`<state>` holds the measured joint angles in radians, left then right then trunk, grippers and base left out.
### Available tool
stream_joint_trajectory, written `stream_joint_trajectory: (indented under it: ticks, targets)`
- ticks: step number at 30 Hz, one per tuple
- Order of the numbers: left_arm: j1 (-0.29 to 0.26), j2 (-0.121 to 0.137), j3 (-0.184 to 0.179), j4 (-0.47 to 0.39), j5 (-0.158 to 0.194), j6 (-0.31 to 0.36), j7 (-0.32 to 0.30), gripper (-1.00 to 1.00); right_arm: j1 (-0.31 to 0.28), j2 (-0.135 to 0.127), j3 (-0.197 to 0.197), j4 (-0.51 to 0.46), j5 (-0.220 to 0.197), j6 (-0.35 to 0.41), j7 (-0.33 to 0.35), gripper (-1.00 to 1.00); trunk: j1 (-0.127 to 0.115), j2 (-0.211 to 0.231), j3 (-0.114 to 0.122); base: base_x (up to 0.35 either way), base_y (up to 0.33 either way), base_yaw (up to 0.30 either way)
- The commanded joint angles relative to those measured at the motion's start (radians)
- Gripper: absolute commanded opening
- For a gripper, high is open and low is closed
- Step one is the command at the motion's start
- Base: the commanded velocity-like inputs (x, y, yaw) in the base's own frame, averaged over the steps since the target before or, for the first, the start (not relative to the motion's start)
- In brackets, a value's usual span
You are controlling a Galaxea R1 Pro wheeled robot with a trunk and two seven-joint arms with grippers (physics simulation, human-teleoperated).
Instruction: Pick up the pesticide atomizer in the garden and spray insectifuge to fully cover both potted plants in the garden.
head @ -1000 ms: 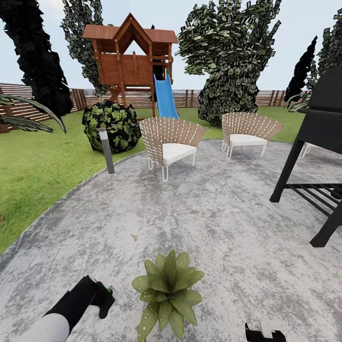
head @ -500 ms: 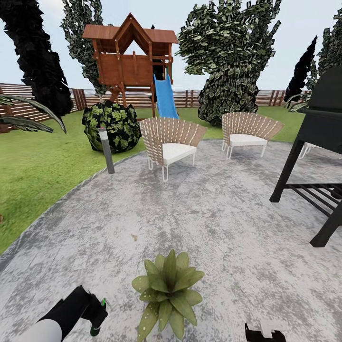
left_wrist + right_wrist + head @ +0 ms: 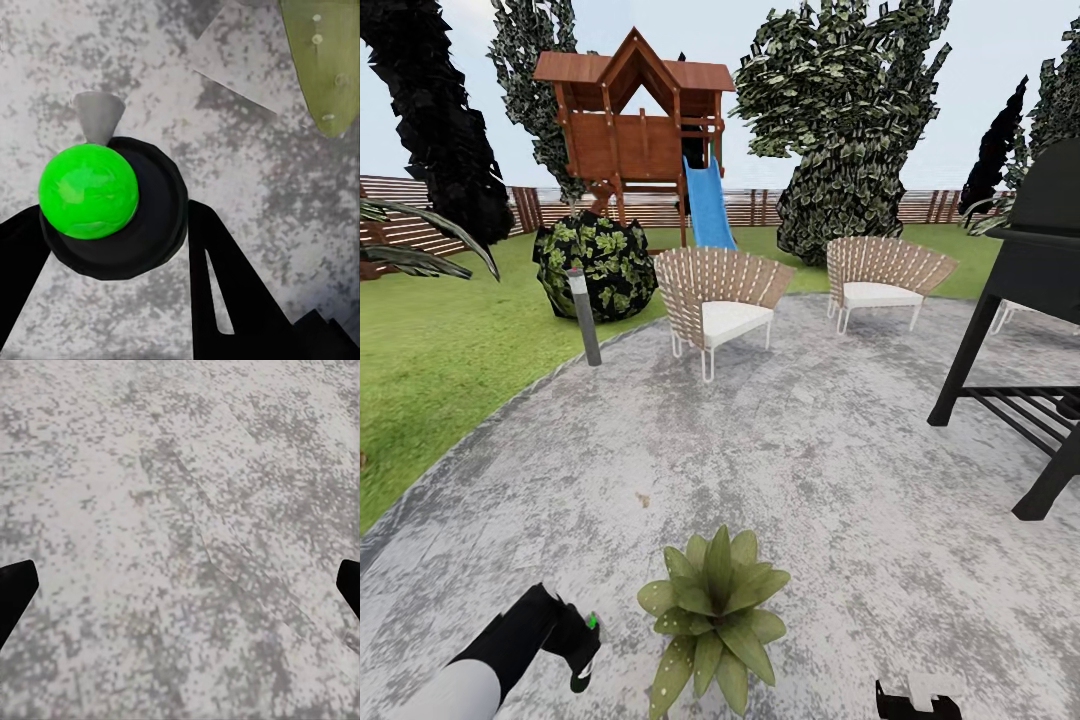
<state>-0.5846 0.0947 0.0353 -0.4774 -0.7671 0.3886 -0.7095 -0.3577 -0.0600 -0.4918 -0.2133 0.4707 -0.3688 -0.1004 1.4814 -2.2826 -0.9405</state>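
A garden scene on a round, mottled grey stone patio [image 3: 810, 470] bordered by green lawn [image 3: 450, 360]. Low in the head view, the left gripper [image 3: 575, 650] is clamped on the pesticide atomizer [image 3: 584, 660], a small dark sprayer with a bright green spot on top. In the left wrist view the atomizer shows as a green ball [image 3: 88, 191] seated in a dark round cap, with a pale grey cone-shaped nozzle [image 3: 97, 116] pointing away from the camera, and the gripper's black fingers [image 3: 225, 292] sit on either side of it.

Just beside the left gripper, toward the robot's middle, stands one potted plant [image 3: 715, 615], a rosette of broad pointed green leaves with pale speckles. Its pot is hidden under the leaves. One speckled leaf tip [image 3: 322, 60] appears at the edge of the left wrist view, close to the atomizer but apart from it.

The right gripper [image 3: 916, 702] sits low at the far side of the plant from the left gripper. In the right wrist view its two dark fingertips [image 3: 15, 592] lie at opposite edges of the frame over bare stone, so it is spread wide and holds nothing.

Well beyond both grippers are two slatted wicker chairs [image 3: 722, 300] with white cushions, a short grey post light [image 3: 584, 315], a dark leafy bush [image 3: 598, 265], a wooden play tower [image 3: 635, 130] with a blue slide [image 3: 707, 205], tall trees and a brown slatted fence [image 3: 410, 215]. A black grill stand [image 3: 1025, 330] stands ahead of the right gripper.
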Motion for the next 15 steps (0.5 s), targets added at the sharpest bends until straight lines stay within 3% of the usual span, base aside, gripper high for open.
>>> stream_joint_trajectory:
  ticks: [1,5,9,15]
  targets:
    - [0.000,0.001,0.002,-0.003,-0.004,0.006,-0.008,-1.00,-0.001,0.000,-0.005,0.002,0.011,-0.004,-0.004,1.00,0.000,0.000,-0.001,0.000,0.000,0.000]
    - [-0.002,-0.002,-0.014,-0.007,-0.021,0.006,-0.009,-1.00,-0.001,0.000,-0.006,0.002,0.011,-0.004,-0.004,1.00,0.000,0.000,-0.001,0.000,0.000,0.000]
    - [-0.001,-0.005,-0.065,-0.006,-0.031,0.006,-0.010,-1.00,-0.001,0.000,-0.006,0.002,0.011,-0.004,-0.004,1.00,0.000,0.000,-0.001,0.000,0.000,0.000]
    - [0.009,0.012,-0.079,-0.001,-0.037,-0.004,-0.011,-1.00,-0.001,0.000,-0.005,0.003,0.011,-0.004,-0.004,1.00,0.000,0.000,-0.001,0.000,0.000,0.000]
